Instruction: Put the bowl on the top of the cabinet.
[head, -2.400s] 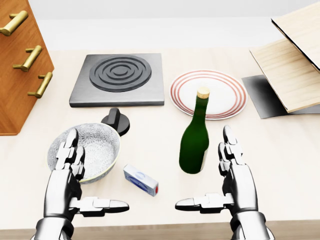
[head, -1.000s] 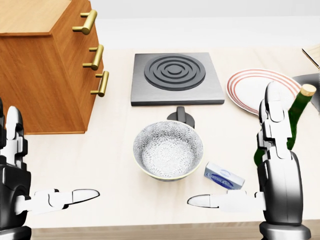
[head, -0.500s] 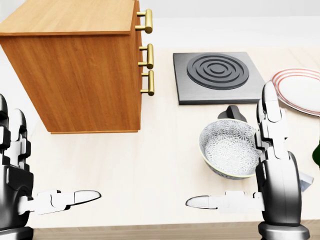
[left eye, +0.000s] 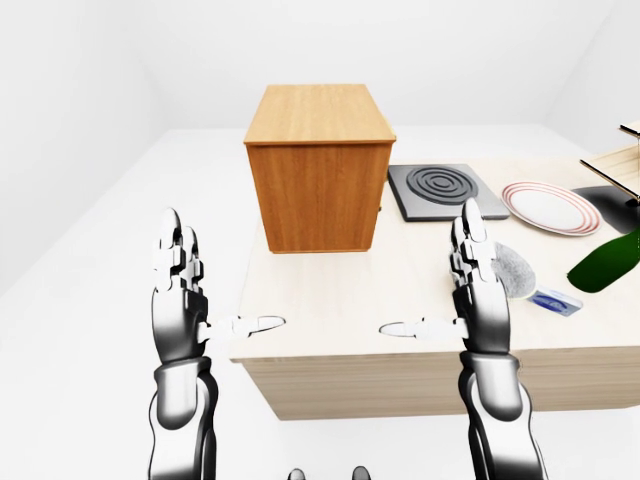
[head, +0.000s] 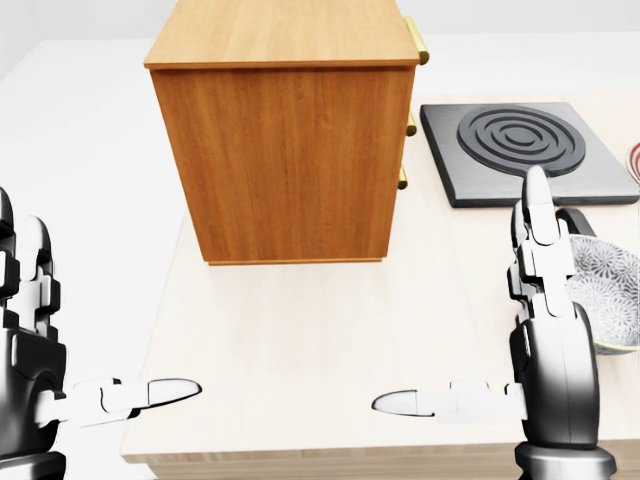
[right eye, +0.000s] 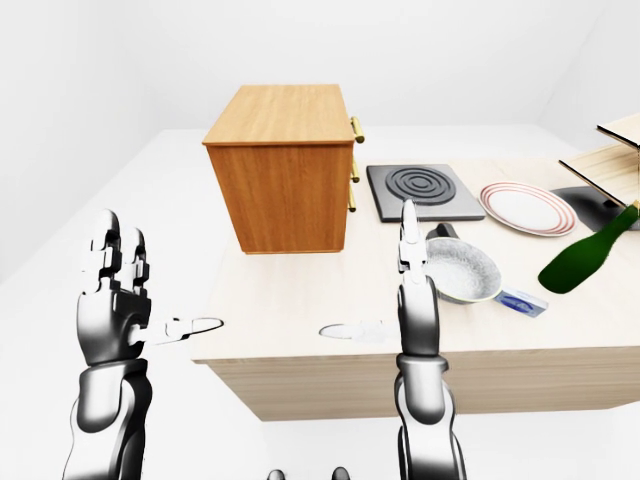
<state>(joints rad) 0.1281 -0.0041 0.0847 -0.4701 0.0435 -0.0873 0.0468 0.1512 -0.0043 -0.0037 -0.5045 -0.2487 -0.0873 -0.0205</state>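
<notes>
While the bowl (right eye: 463, 270) sits on the tabletop (head: 300, 330) right of the cabinet (head: 285, 140), left hand (head: 30, 350) and right hand (head: 545, 330) hover spread wide, grasping nothing.

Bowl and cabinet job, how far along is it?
Nothing is done yet: the bowl sits on the table, to the right of the cabinet. Nothing is in hand; the left hand and right hand are open. Left: grasp the bowl and set it on the cabinet's top.

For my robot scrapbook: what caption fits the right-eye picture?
Open silver robot hands hover; patterned grey bowl waits beside tall wooden cabinet.
</notes>
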